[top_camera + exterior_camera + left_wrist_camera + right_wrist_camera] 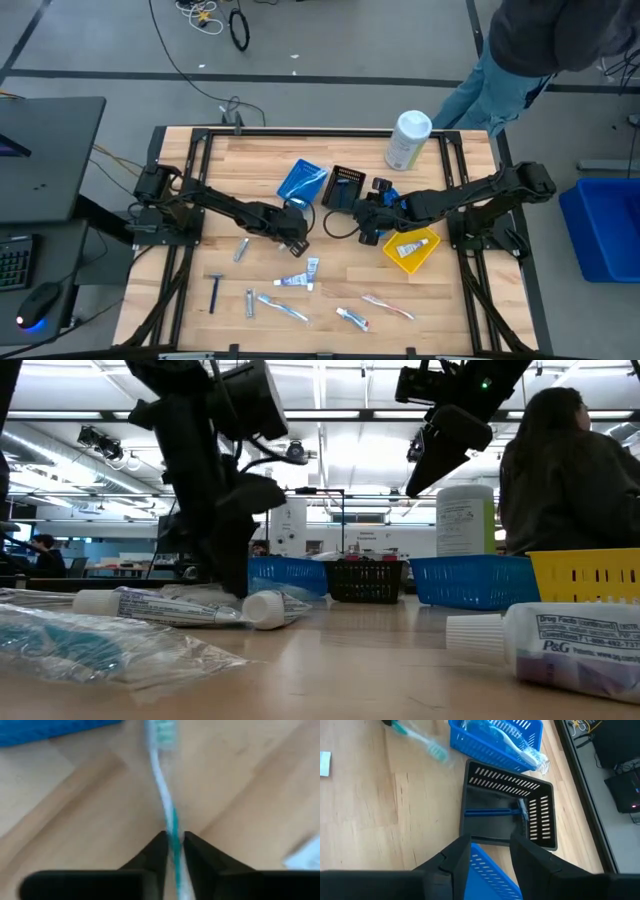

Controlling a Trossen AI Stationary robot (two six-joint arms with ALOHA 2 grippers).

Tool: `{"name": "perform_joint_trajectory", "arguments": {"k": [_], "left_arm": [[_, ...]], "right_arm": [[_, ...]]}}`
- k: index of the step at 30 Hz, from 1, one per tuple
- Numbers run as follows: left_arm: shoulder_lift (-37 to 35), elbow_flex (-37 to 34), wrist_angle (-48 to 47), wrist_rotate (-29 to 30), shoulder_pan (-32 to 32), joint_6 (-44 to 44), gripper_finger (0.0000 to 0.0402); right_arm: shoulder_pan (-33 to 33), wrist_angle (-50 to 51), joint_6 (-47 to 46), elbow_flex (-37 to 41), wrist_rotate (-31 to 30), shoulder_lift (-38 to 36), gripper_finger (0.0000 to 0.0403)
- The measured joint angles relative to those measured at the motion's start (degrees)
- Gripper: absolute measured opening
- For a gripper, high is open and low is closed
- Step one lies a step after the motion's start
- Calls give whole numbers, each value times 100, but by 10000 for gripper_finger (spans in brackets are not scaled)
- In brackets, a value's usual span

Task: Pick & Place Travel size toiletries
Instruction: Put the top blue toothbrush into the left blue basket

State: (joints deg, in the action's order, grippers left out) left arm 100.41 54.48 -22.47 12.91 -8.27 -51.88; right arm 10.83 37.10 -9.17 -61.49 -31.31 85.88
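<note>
Sorting is partly done here: the blue slotted plastic basket (495, 740) at the top of the right wrist view already holds wrapped toothbrushes, the black slotted plastic basket (507, 810) in mid-frame holds one dark-blue-handled razor (495, 812), and in the high view a white toothpaste tube (412, 247) lies in the yellow plastic tray (428, 258) right of centre. Plenty remains: tubes, brushes and another razor (214, 292) are strewn across the lower middle of the wooden table (450, 310).

The left gripper (174, 845), centre frame in the high view, is clenched on a slim white-and-teal toothbrush (165, 795); the handle runs between its dark fingers (152, 857), the bristle head pointing away toward the blue basket's edge.

The right gripper (490, 851) hangs over the black basket with fingers spread, grasping nothing I can make out.
</note>
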Motion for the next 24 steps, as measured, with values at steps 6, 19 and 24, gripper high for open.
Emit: {"name": "perform_joint_trajectory", "arguments": {"k": [6, 19, 24], "left_arm": [[-292, 574, -813, 191, 2, 326, 8], [-549, 2253, -2505, 1432, 194, 1162, 4], [-549, 2259, -2372, 2338, 450, 1198, 5]], "right_arm": [[0, 154, -2, 0, 0, 1, 150], [0, 216, -94, 0, 0, 1, 161], [0, 215, -92, 0, 0, -1, 152]]}}
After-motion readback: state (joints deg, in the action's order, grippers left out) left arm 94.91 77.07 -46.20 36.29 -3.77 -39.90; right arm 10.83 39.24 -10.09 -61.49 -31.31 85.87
